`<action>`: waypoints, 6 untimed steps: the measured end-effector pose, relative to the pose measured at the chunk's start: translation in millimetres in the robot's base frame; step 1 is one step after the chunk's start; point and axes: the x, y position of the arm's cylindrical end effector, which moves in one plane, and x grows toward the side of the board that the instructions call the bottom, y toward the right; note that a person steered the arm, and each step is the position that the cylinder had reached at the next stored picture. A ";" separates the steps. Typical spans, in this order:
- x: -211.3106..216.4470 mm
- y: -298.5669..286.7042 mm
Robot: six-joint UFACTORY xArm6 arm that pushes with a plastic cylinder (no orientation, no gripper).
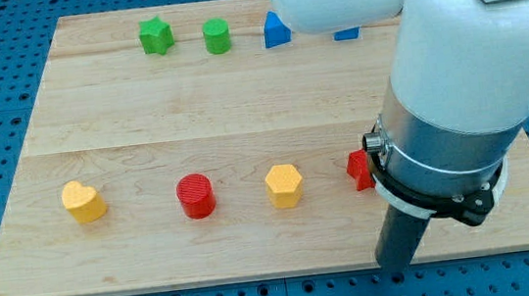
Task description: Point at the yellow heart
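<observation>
The yellow heart [83, 201] lies on the wooden board [191, 106] at the view's lower left. My tip [395, 268] is at the board's bottom edge, at the view's lower right, far to the right of the heart. Between them in the same row lie a red cylinder [195, 195] and a yellow hexagon block [284, 185]. A red block [358, 170], partly hidden by my arm, lies just up and left of the tip.
Along the board's top edge lie a green star-shaped block [155, 35], a green cylinder [217, 36], a blue block [276, 30] and another blue block [347, 33] mostly hidden by my arm. My bulky white arm covers the view's right side.
</observation>
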 end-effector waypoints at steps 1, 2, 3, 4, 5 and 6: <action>0.0 -6.1; 0.8 -37.7; 0.6 -83.1; -0.3 -157.8; -14.2 -239.2; -35.0 -307.9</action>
